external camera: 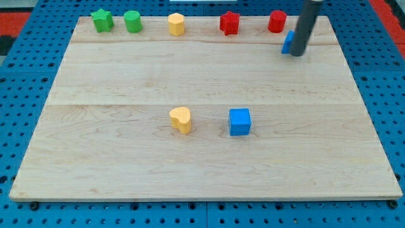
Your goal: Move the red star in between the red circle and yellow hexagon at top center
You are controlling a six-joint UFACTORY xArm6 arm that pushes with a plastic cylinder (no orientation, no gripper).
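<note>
Camera view had your red star [229,23] sitting up on the top strip of the wooden board [202,158], right between the yellow hexagon [176,24] on the view's left and the red circle [276,21] on the view's right, apart from both. It stood flat on the board; being a star it had no real long axis, and which way its points faced was hard to call at that size, though one seemed to aim toward the view's top.

You had my tip [297,53] down near the top right corner, just below the red circle and well right of the star. It was a bare rod, so nothing to spread or pinch. A blue block [288,42] peeked out from behind the rod, touching or nearly so; its shape was mostly hidden.

Further left along the top strip sat a green star [102,19] and a green circle [132,21], close together. Down mid-board, a yellow heart [180,119] and a blue cube [240,121] sat side by side, apart.
</note>
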